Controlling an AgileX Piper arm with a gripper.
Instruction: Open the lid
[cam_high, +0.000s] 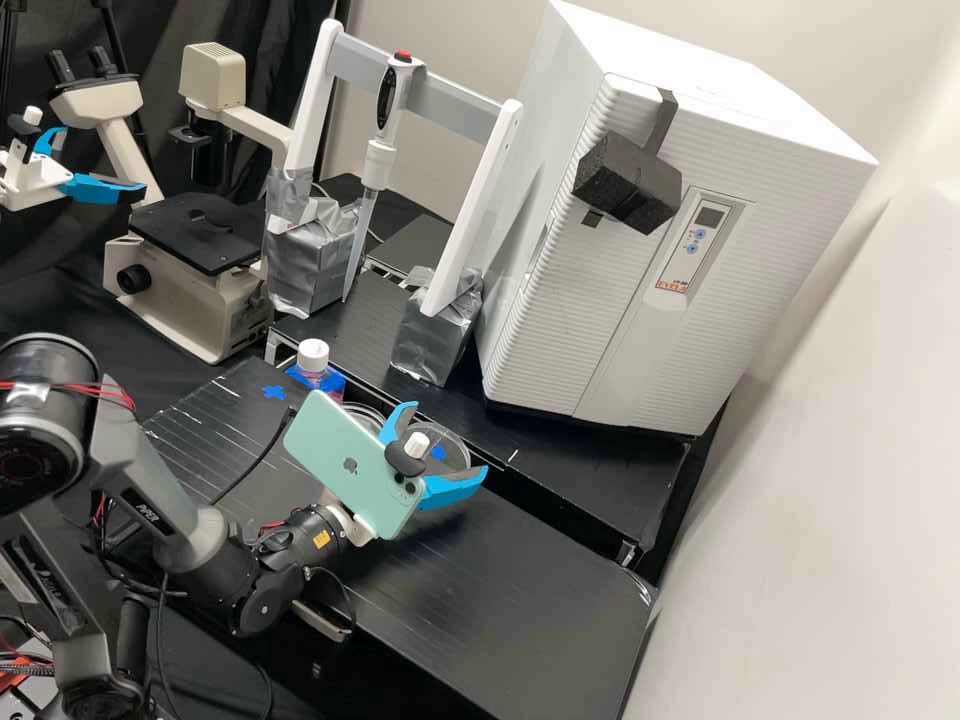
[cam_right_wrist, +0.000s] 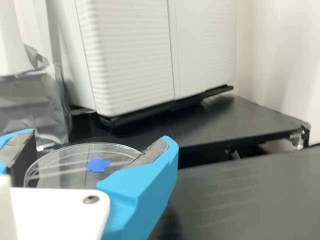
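The high view looks forward and down on the white incubator (cam_high: 560, 300) from well back; the wrist view, low and nearer, faces its base. Both share its ribbed front and the petri dish (cam_right_wrist: 56, 171) before it.

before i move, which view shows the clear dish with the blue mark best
The wrist view: the dish shows much of its round rim and the blue mark, though a blue finger covers part. The high view shows it at a slant, partly behind the gripper.

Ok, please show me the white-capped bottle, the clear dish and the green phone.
White-capped bottle (cam_high: 313, 355), high view: on its cap.
Clear dish (cam_right_wrist: 70, 162), wrist view: on its round face.
Green phone (cam_high: 342, 452), high view: on its back.
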